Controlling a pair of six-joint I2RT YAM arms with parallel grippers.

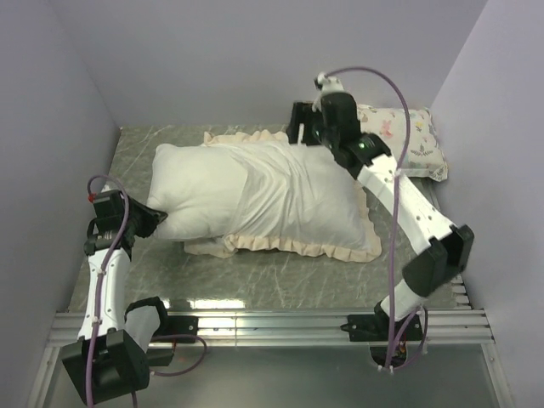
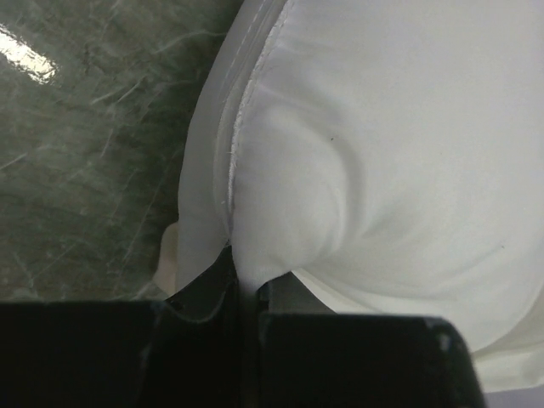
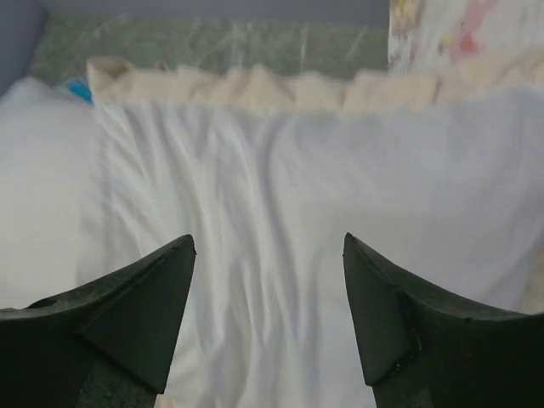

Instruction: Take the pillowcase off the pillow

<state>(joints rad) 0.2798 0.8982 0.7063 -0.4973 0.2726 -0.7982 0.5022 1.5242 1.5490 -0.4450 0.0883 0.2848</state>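
Note:
The plain white pillow (image 1: pixel 200 183) sticks out to the left from the pillowcase (image 1: pixel 306 204), whose white side faces up with a cream frill (image 1: pixel 280 246) round its edge. My left gripper (image 1: pixel 159 223) is shut on the pillow's near-left corner; in the left wrist view the white pillow (image 2: pixel 382 153) fabric is pinched between the jaws of the left gripper (image 2: pixel 242 276). My right gripper (image 1: pixel 299 136) hangs open over the pillowcase's far edge. The right wrist view shows the right gripper (image 3: pixel 269 242) with nothing between its fingers, above the wrinkled pillowcase (image 3: pixel 280 178).
A small animal-and-plant print pillow (image 1: pixel 408 140) lies at the back right, beside my right arm. The grey marbled table (image 1: pixel 255 285) is walled at left, back and right. A metal rail (image 1: pixel 280 323) runs along the near edge.

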